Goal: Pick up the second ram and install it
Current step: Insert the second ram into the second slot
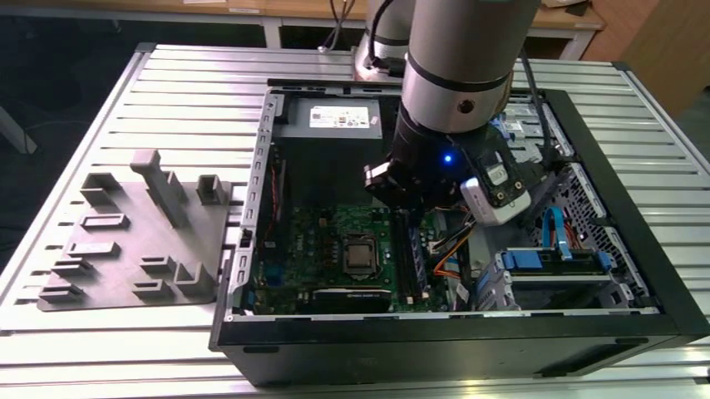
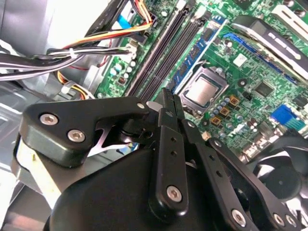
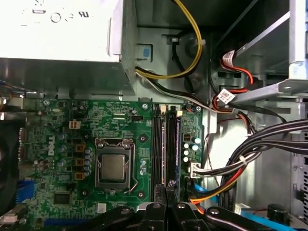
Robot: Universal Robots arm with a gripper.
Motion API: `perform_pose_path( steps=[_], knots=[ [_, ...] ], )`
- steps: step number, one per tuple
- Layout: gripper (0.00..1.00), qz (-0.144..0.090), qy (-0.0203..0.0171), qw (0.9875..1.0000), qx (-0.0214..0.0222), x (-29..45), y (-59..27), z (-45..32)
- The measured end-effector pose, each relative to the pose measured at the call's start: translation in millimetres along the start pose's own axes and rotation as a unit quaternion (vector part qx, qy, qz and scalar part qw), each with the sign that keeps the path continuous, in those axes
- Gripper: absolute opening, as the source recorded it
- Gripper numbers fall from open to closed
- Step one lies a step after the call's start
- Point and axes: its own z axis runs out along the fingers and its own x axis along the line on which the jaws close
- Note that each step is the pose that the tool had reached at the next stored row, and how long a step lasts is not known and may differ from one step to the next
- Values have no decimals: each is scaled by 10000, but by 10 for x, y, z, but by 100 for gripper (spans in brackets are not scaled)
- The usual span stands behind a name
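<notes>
Second ram (image 2: 198, 54) looks to be standing in its slot already on the green motherboard (image 2: 260, 67), beside the CPU socket (image 2: 202, 92). The gripper (image 2: 167, 98) hangs over one end, jaws clenched together on nothing I can see. Whether it's latched, I can't tell.

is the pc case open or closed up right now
Open: the computer case has no panel over its upward side, and the green motherboard and grey power supply inside are plainly visible.
</notes>
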Motion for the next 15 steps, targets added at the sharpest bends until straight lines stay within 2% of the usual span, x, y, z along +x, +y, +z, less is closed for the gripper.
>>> perform_pose_path(
  steps=[3,8,15],
  knots=[
    [9,0,0,10000,0,0,-2,54],
    [9,0,0,10000,-3,-49,-5,110],
    [9,2,0,10000,-8,-48,-10,234]
  ],
)
